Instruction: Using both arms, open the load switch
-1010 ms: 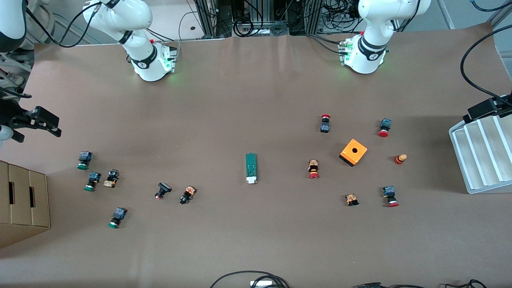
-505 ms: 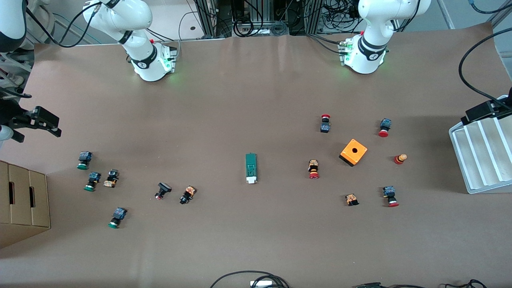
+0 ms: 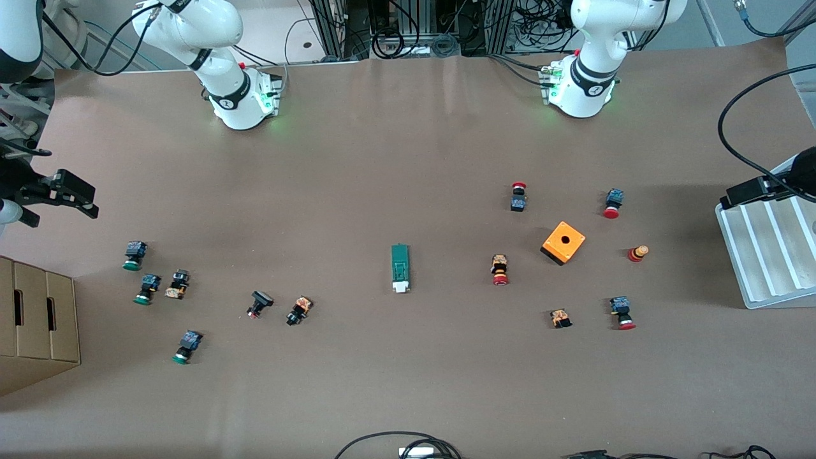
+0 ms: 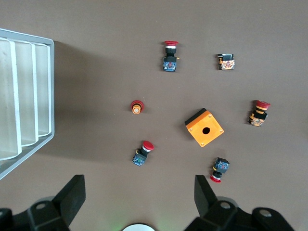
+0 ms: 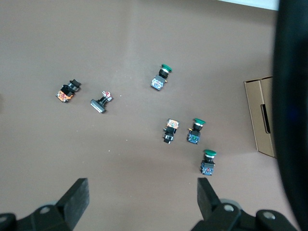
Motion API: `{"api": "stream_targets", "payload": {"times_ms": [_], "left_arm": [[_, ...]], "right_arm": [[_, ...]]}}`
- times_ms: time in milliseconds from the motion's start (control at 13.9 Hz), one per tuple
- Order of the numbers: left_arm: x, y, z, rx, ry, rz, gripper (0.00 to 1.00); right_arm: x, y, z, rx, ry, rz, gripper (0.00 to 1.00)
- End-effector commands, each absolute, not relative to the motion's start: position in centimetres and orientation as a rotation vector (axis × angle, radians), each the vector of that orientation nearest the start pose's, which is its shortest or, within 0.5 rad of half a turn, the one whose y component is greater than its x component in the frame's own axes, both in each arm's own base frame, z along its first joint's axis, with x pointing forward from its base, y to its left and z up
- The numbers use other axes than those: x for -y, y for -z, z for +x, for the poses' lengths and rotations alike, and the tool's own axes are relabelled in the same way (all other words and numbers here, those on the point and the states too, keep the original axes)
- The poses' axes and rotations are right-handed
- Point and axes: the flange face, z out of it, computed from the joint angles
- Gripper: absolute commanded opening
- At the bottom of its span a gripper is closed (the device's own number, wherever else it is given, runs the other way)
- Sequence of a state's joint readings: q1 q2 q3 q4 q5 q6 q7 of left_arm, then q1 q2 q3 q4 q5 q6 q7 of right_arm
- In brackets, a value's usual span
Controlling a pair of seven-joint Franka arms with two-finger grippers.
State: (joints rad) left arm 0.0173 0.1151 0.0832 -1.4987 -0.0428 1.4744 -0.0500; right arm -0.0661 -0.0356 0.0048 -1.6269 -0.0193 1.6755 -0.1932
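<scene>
The load switch (image 3: 400,268), a narrow green bar with a white block at the end nearer the front camera, lies flat at the middle of the table. It is out of both wrist views. My left gripper (image 3: 757,189) hangs open over the corner of the white tray; in the left wrist view the left gripper (image 4: 139,192) has its fingers wide apart with nothing between them. Over the table's edge at the right arm's end, my right gripper (image 3: 75,194) stands open too, and the right wrist view shows the right gripper (image 5: 142,192) empty above bare table.
An orange box (image 3: 563,242) and several red push buttons lie between the switch and the white tray (image 3: 771,255). Several green and black push buttons are scattered toward the right arm's end, by a cardboard box (image 3: 38,319). Cables lie at the table's front edge.
The left gripper has drifted a little over the tray's corner toward the table's middle. The right arm and the load switch have not moved.
</scene>
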Motion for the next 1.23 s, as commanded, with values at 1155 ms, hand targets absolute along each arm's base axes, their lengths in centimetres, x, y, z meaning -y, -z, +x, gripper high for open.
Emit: {"api": "stream_targets", "payload": {"times_ms": [1155], "left_arm": [[14.4,-67.6,54.0,-0.19,0.29,-3.171,1.0]], "right_arm": [[3.5,-62.9,55.2,0.212,0.149,-3.155,1.0]]}}
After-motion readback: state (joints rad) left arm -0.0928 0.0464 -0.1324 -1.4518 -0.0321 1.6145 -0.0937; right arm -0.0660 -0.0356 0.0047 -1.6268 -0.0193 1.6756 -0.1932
